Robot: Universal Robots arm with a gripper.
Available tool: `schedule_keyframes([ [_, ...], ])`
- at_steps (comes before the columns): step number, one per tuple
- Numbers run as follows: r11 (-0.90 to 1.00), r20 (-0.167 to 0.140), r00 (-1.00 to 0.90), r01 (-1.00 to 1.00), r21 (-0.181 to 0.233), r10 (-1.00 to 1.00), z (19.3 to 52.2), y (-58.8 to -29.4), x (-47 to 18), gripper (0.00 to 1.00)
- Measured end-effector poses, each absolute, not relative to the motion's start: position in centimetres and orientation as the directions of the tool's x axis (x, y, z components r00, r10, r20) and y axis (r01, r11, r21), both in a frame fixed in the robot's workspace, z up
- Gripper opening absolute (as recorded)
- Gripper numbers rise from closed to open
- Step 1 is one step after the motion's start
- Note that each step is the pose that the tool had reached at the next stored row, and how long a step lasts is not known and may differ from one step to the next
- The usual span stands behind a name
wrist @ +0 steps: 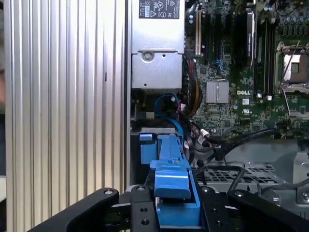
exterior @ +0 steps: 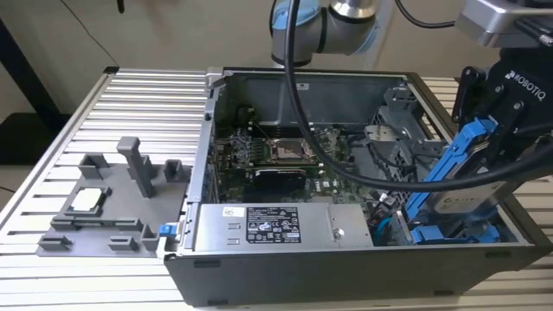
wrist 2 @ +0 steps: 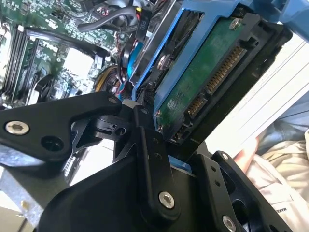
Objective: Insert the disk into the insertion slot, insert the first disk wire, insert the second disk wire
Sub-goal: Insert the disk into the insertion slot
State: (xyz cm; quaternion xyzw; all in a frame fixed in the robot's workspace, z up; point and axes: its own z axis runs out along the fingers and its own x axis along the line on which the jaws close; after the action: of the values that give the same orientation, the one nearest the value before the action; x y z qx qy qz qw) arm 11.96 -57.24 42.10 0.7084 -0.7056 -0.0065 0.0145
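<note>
Exterior view: the gripper [exterior: 488, 146] is seen at the view's right, above the open PC case [exterior: 259, 278], clamped on the disk [exterior: 462, 194]. The disk is held steeply tilted over the case's front corner, not yet seated in a slot. Its low end is near 1 other blue carrier [exterior: 449, 233] lower in the case. A grey fixture tray [exterior: 87, 227] lies on the ribbed table [exterior: 147, 97] beside the case.

Second wrist view: the disk's green board w/ connector pins is shown, pinched between the black fingers [wrist 2: 149, 159].

First wrist view: the disk's blue frame edge is gripped from both sides. The power supply [wrist: 157, 72] & motherboard [wrist: 231, 111] are seen beyond.
</note>
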Motion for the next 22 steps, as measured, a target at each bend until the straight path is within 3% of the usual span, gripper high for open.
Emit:
schedule_keyframes([
  [22, -0.004, 0.008, 0.004, -1.0, 0.029, -1.0, 38.5, -57.2, 12.2, 0.33],
])
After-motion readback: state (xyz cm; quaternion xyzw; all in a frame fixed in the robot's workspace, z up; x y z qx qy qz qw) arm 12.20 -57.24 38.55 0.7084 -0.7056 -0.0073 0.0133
